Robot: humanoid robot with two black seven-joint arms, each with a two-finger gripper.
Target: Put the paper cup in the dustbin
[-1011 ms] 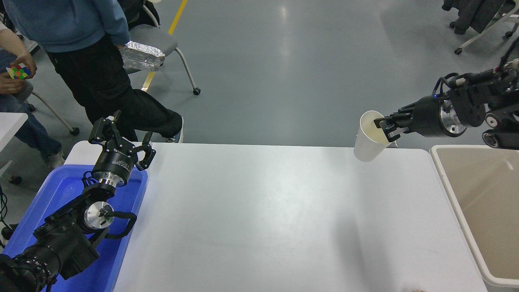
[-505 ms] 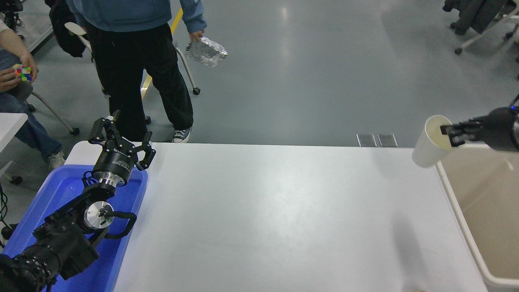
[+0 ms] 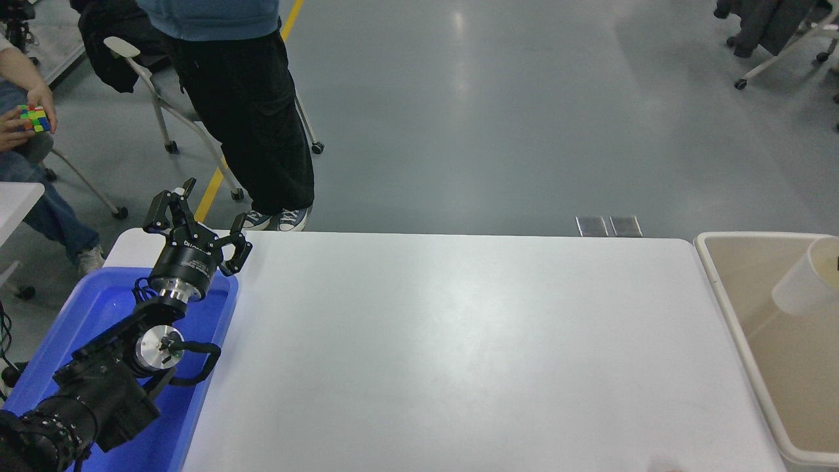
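Note:
The white paper cup (image 3: 801,287) is at the right edge of the head view, tilted, inside the outline of the beige dustbin (image 3: 733,321), over its far part. Its mouth points right and is cut off by the picture's edge. My right gripper is out of view past that edge, so I cannot tell whether it holds the cup. My left gripper (image 3: 200,213) is open and empty, parked at the lower left over the blue tray.
The blue tray (image 3: 196,419) lies under the left arm at the table's left end. A person in black trousers (image 3: 252,105) stands at the far left side. A seated person's hands hold a coloured cube (image 3: 34,118). Wheeled chairs stand behind.
The right gripper carried the cup rightward from the table's far right corner to over the dustbin and left the picture. The standing person moved; the foil bag is no longer visible.

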